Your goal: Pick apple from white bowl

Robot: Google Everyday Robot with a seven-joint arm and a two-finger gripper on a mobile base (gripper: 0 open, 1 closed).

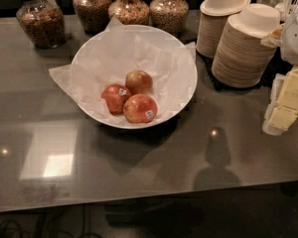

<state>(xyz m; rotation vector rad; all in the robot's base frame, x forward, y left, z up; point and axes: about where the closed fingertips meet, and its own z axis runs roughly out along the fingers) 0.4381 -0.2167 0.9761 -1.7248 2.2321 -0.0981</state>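
Back left on the glossy grey countertop point(139, 157): squat glass jar of brown contents point(39, 21). Right of it, along the back edge: row of three more glass jars point(129, 6), similar brown fill, standing close together. Just in front of that row: large round white bowl point(186, 90) lined with crinkled white paper point(64, 76), paper hanging over the left rim onto the counter. Inside the bowl, toward the front: three apples clustered, touching. Small dull-red apple with yellow-green patch point(139, 82) at the back of the cluster, no sticker showing. Two redder stickered apples point(140, 108) in front of it, one left, one right, small white stickers visible. Right of the bowl, at the back: two stacks of small tan paper bowls point(248, 48), upside down, side by side. Far right edge: white gripper point(295, 36), partly cut off by the frame, just beside the nearer stack with pale yellow fingers point(290, 98), well apart from the bowl and apples. Gripper state: cannot tell.
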